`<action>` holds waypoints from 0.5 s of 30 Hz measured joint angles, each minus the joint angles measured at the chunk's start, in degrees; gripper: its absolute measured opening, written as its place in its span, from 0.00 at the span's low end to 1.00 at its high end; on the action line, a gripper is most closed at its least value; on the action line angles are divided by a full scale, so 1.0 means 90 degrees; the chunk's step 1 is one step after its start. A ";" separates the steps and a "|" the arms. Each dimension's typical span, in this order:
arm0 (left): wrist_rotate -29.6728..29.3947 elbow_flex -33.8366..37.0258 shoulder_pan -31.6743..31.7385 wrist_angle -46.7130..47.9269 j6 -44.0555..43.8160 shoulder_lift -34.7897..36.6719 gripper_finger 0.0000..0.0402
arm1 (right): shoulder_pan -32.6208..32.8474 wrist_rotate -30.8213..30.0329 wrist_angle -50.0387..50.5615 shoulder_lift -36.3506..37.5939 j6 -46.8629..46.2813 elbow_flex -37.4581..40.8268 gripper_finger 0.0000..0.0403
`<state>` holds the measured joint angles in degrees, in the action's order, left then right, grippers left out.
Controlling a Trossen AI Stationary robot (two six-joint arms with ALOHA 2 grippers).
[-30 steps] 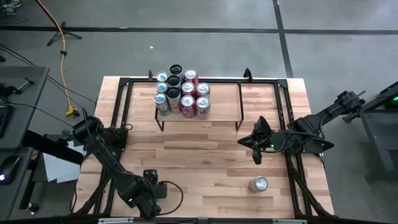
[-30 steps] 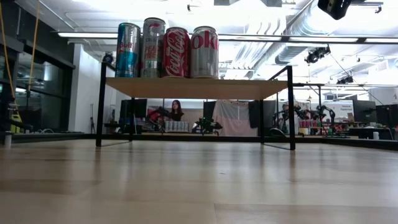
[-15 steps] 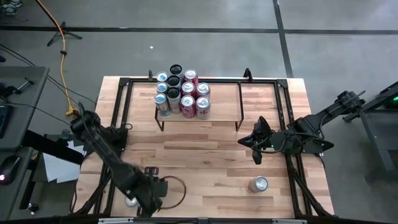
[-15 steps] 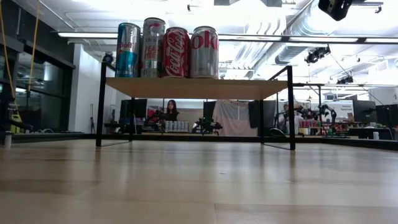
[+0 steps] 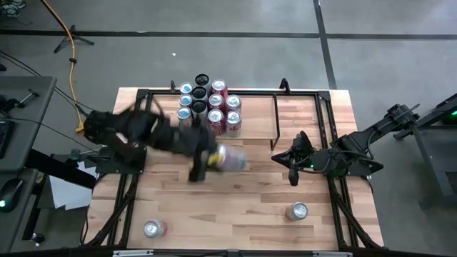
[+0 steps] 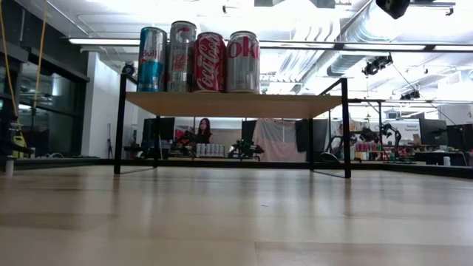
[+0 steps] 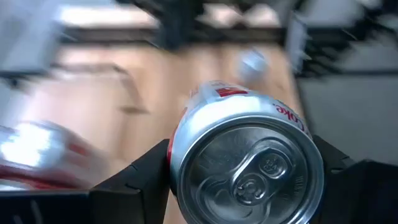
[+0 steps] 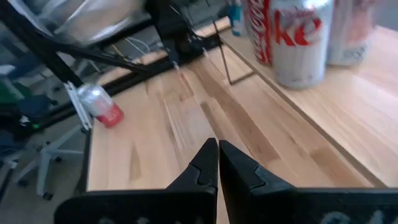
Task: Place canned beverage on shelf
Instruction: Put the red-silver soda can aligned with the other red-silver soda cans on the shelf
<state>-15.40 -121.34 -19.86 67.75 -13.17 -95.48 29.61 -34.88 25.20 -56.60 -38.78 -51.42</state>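
Note:
My left gripper is raised above the table's middle, just in front of the shelf, and is shut on a silver canned beverage with red lettering, whose top faces the left wrist camera. The shelf is a wood plank on black rod legs. Several cans stand on its left part. My right gripper hangs shut over the table's right side, touching nothing, its fingers together. My left gripper pinches the silver can by its round side wall, one dark finger on each side. The can is lifted clear of the table. It is tilted, with its top turned back toward the wrist.
A silver can stands on the table near the right front. A red and silver can sits at the near left, and shows as a can in the right wrist view. Black rails frame the tabletop. The shelf's right half is bare.
My left gripper has swung up from the table's near left edge toward the shelf, carrying the silver can lifted clear of the table. The red and silver can stayed at the near left.

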 joint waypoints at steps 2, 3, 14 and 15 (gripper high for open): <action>-0.0217 -0.0513 0.0471 0.0000 0.0323 -0.0153 0.50 | 0.0000 -0.0002 -0.0275 0.0000 0.0178 0.0000 0.00; -0.0280 -0.0717 0.0704 -0.0048 0.0459 -0.0236 0.50 | 0.0000 -0.0002 -0.0425 0.0000 0.0308 0.0000 0.00; -0.0326 -0.1275 0.2431 -0.0643 0.1263 -0.1237 0.50 | 0.0000 -0.0311 -0.1684 0.0000 0.1154 0.0000 0.00; -0.0308 -0.1275 0.2508 -0.0632 0.1265 -0.1351 0.50 | 0.0000 -0.0320 -0.1789 0.0000 0.1184 0.0000 0.00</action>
<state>-18.16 -132.81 2.71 62.07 -1.78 -107.64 29.61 -37.76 9.10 -56.60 -28.12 -51.42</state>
